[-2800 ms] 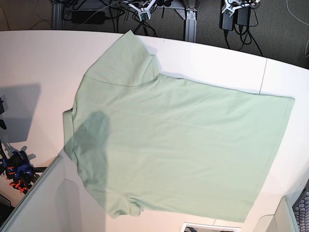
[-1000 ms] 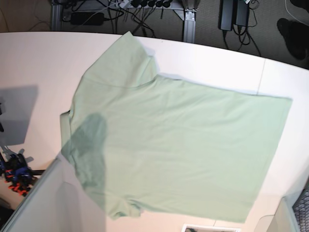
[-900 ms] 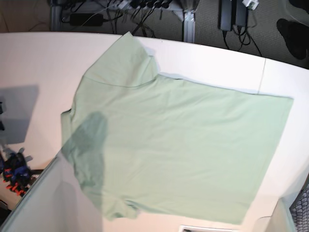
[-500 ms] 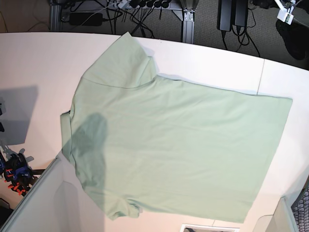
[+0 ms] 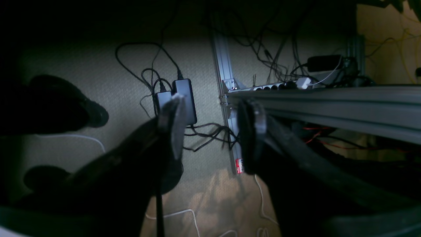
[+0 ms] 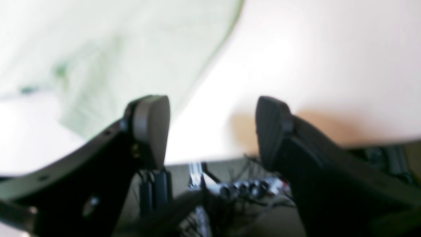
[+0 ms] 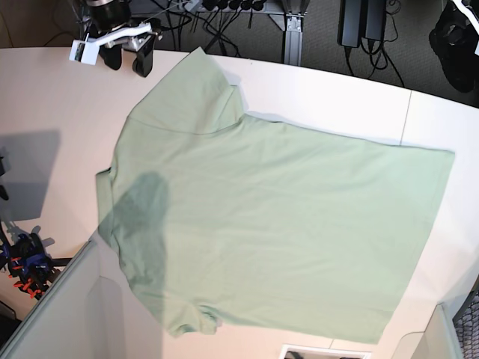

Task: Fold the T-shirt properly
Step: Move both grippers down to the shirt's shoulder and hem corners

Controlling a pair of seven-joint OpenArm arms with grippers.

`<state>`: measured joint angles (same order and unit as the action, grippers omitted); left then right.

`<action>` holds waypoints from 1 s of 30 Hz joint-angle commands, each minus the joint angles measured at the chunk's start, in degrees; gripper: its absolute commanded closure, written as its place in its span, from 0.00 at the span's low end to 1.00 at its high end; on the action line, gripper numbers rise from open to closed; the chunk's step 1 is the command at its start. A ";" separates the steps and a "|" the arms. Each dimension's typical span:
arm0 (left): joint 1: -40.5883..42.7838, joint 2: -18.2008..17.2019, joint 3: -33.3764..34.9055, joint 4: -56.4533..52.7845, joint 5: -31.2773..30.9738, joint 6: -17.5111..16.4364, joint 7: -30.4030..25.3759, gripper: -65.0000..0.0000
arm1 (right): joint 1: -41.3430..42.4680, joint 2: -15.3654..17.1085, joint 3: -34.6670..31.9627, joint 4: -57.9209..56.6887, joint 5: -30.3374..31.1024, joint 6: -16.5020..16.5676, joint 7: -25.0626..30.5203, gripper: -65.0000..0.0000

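Observation:
The pale mint-green T-shirt (image 7: 269,217) lies spread flat on the white table (image 7: 45,90), collar end to the left and hem to the right. My right gripper (image 7: 126,61) hangs open at the table's far left edge, just left of the upper sleeve, holding nothing. In the right wrist view its fingers (image 6: 151,128) stand wide apart, with the T-shirt (image 6: 98,49) blurred beyond them. My left gripper (image 5: 210,131) is open and empty, off the table, facing the floor and the table frame. Only a white bit of the left arm (image 7: 458,7) shows at the base view's top right corner.
Power bricks and cables (image 7: 359,22) lie on the floor beyond the table's far edge. A pale bin wall (image 7: 60,299) and blue-red clamps (image 7: 26,265) stand at the near left. A seam (image 7: 408,112) crosses the table on the right.
My right gripper has come into the base view at the top left and opened. The left gripper has opened too. The T-shirt has not moved.

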<state>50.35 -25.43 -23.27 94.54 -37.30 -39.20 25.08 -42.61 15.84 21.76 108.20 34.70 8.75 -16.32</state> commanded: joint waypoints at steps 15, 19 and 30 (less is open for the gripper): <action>-7.82 -7.52 -4.09 6.38 -0.61 2.71 -2.12 0.51 | 8.68 -7.69 -8.02 -10.49 -1.66 0.68 -1.33 0.38; -14.78 -9.64 -4.07 6.03 -0.63 7.87 1.31 0.51 | 9.92 -9.22 -9.79 -10.49 -4.24 0.68 -1.33 0.38; -32.02 -10.86 4.48 -10.29 -2.32 10.67 3.02 0.46 | 10.49 -10.62 -10.03 -10.51 -6.91 0.66 -1.31 0.38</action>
<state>18.70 -35.07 -18.11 83.50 -38.94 -28.67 29.50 -31.51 5.21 11.86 97.65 28.16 9.85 -15.05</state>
